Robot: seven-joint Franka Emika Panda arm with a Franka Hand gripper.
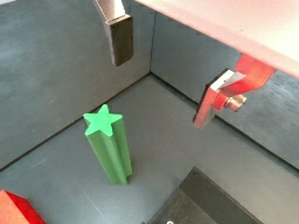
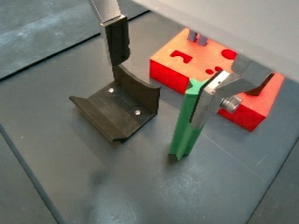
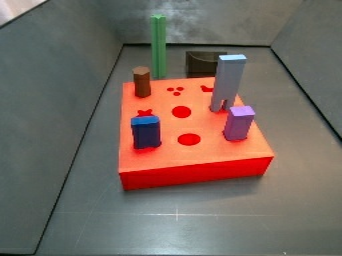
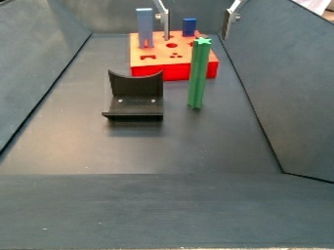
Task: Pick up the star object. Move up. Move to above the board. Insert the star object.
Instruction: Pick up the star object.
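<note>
The star object (image 1: pixel 107 144) is a tall thin green rod with a star-shaped top. It stands upright on the grey floor, and it shows in a wrist view (image 2: pixel 186 118) and in both side views (image 3: pixel 159 45) (image 4: pixel 200 70). The board (image 3: pixel 194 165) is a red square block with shaped holes, close by the rod (image 2: pixel 193 63) (image 4: pixel 154 61). My gripper (image 1: pixel 163 87) is open and empty, raised above the floor near the rod's top. In a wrist view (image 2: pixel 163 92) one finger (image 2: pixel 214 94) appears beside the rod. The gripper shows at the upper edge of a side view (image 4: pixel 197 10).
On the board stand a tall grey-blue block (image 3: pixel 227 82), a short brown cylinder (image 3: pixel 142 80), a blue block (image 3: pixel 146 130) and a purple block (image 3: pixel 239 122). The dark fixture (image 2: pixel 117 109) (image 4: pixel 135 96) stands on the floor beside the rod. Grey walls enclose the floor.
</note>
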